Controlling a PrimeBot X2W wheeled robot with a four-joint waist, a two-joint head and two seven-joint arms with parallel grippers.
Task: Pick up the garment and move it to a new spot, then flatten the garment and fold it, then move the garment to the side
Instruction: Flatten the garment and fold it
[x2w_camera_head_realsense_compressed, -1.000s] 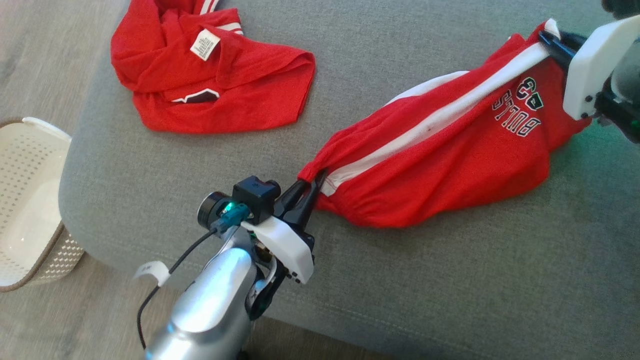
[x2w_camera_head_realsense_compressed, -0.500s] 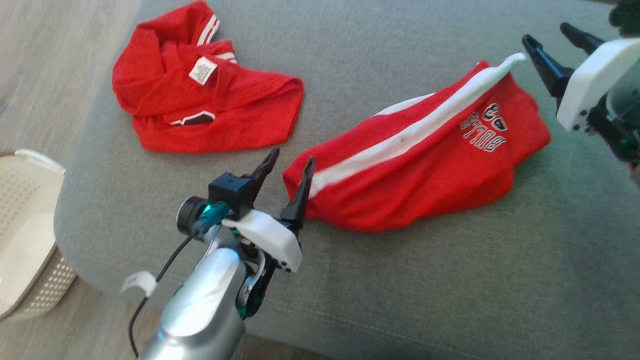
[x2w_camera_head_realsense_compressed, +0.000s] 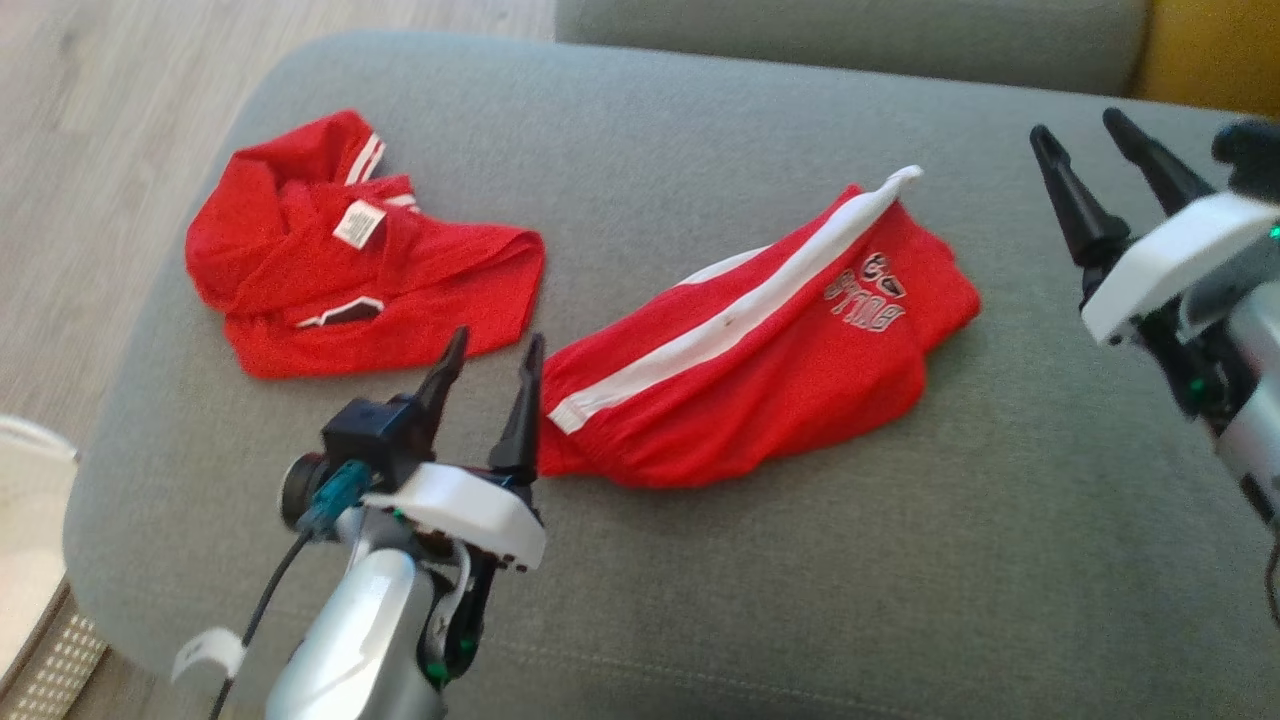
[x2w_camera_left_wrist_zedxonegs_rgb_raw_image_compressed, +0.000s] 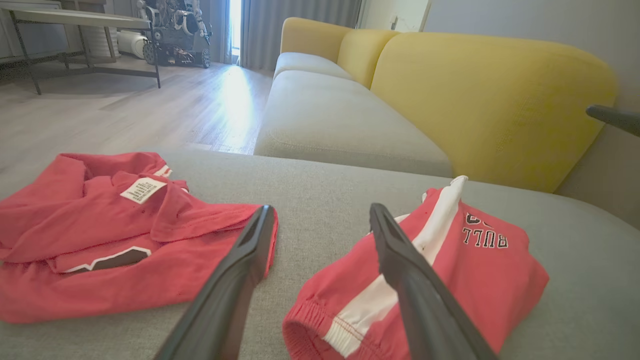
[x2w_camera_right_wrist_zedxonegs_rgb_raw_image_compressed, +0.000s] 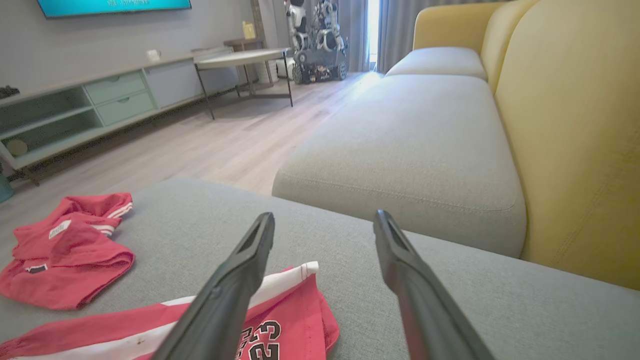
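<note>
A grey seat (x2w_camera_head_realsense_compressed: 700, 600) carries everything. Red shorts (x2w_camera_head_realsense_compressed: 760, 400) lie crumpled near its middle, slanting from the near left toward the far right. A rumpled red shirt (x2w_camera_head_realsense_compressed: 300, 320) sits by the seat's left edge, close to the shorts' gathered end but apart from it. On the floor past the near-left corner stands a pale basket (x2w_camera_head_realsense_compressed: 50, 650).

The left gripper (x2w_camera_head_realsense_compressed: 498, 338) hovers between the two garments, fingers spread wide with nothing between them. Its right finger is just beside the shorts' gathered end; contact cannot be told. The right gripper (x2w_camera_head_realsense_compressed: 1076, 123) hangs near the seat's right edge, well apart from the shorts' far end, its fingers wide too and empty.

A white stripe (x2w_camera_head_realsense_compressed: 720, 330) runs the length of the shorts, with a dark print (x2w_camera_head_realsense_compressed: 868, 295) beside it at the far end. A white label (x2w_camera_head_realsense_compressed: 359, 224) shows on the shirt.
</note>
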